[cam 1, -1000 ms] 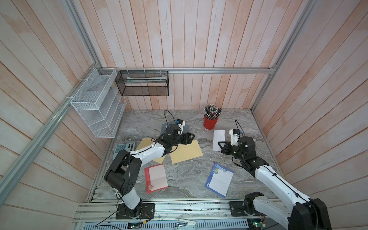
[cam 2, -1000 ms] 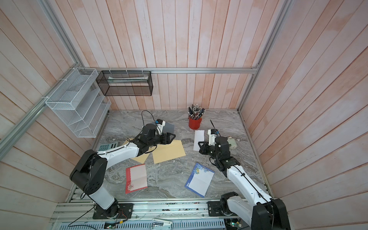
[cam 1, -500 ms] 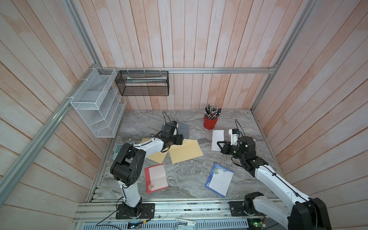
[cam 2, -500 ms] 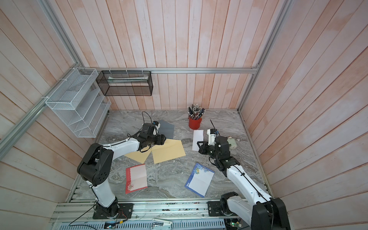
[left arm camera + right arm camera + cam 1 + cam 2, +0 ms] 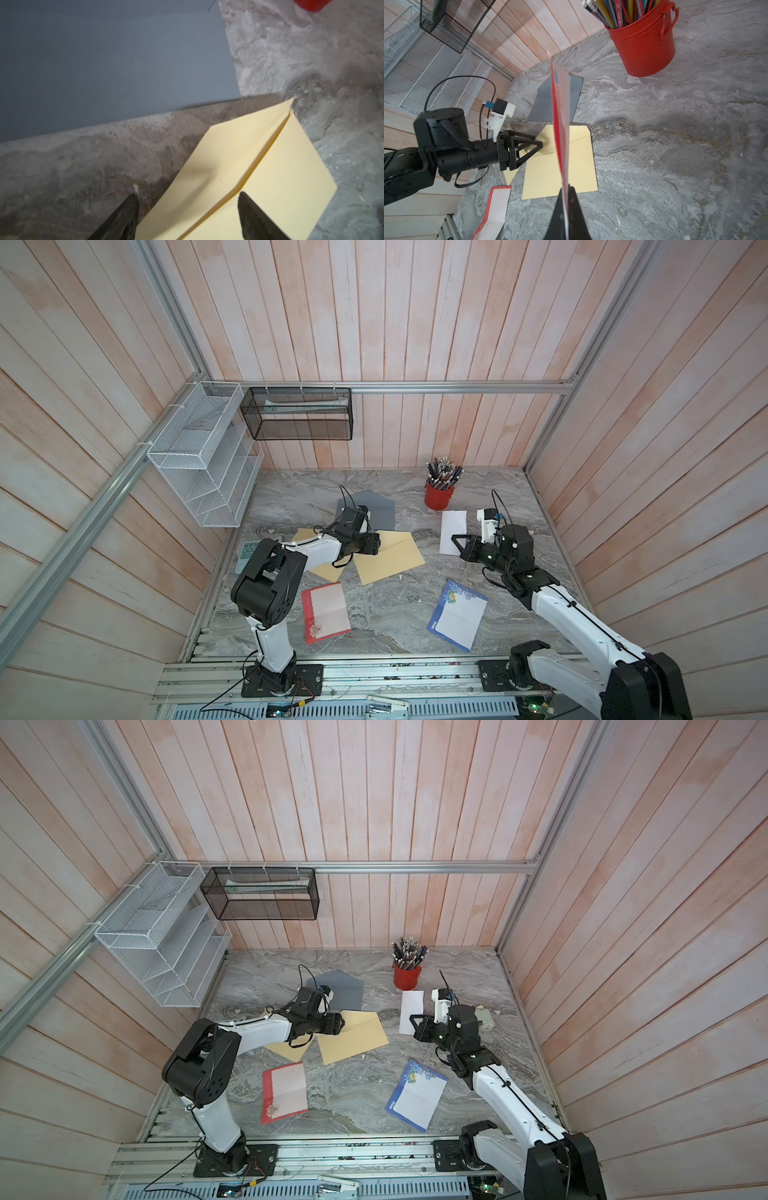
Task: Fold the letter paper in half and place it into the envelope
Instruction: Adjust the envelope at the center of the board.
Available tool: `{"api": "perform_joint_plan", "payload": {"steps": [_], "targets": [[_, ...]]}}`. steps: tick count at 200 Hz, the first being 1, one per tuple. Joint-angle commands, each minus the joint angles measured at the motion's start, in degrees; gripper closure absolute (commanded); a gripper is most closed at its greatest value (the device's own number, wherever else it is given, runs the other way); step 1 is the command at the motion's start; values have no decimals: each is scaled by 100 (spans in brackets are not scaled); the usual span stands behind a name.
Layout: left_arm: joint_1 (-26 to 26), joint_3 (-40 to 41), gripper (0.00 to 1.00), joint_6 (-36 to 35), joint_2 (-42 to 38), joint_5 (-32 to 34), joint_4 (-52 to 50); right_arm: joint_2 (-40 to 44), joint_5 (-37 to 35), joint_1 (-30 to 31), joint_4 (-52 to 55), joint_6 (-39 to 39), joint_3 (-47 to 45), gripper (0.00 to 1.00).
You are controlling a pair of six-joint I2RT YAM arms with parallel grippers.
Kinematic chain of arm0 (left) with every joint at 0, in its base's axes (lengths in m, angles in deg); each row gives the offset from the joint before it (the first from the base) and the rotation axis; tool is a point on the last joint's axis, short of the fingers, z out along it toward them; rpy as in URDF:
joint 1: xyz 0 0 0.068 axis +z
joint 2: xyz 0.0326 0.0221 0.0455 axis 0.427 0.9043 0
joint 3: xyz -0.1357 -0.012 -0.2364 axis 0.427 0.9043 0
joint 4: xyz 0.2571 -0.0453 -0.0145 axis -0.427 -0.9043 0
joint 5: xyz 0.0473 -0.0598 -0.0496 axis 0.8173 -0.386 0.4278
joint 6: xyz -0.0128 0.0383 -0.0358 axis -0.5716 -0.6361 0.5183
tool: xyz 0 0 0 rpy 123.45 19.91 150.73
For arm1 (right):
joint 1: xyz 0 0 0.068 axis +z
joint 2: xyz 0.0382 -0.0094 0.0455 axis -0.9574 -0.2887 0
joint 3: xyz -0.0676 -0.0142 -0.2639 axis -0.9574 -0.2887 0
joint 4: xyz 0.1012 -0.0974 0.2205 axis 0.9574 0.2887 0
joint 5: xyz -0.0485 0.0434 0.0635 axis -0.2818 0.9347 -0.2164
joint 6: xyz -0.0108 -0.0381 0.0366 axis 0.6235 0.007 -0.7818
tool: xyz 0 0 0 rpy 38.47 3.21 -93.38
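While right tool [image 5: 566,190] pinches letter paper [image 5: 560,116] edge-on, left tool [image 5: 187,197] spread above envelope [image 5: 270,166], fingers [image 5: 124,218] cropped.

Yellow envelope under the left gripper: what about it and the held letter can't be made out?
- Left gripper touching the yellow envelope or not: the left wrist view is blurred and looks along the fingers; in both top views the gripper covers the spot.
- Folded letter, fold alignment: edge-on in the right wrist view, too small in both top views.
- Second yellow sheet: mostly under the left arm in both top views.

Yellow envelope [image 5: 390,562], red-bordered letter paper [image 5: 560,124], grey marbled table [image 5: 374,614].
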Motion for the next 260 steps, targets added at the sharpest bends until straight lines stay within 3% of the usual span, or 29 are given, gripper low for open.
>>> {"api": "perform_joint_plan", "payload": {"steps": [1,67,158,260], "targets": [[-6,133,26,71,-171,-248,-32,-26,113,13,-123,-53,-54,100],[-179,710,28,451,-715,-901,84,-70,106,66,-259,-137,-130,100],[-446,1761,33,1128,-1497,-643,376,-193,115,163,-330,-151,-99,100],[-438,1590,59,916,-1209,-382,150,-319,9,227,-381,-155,-71,100]]}}
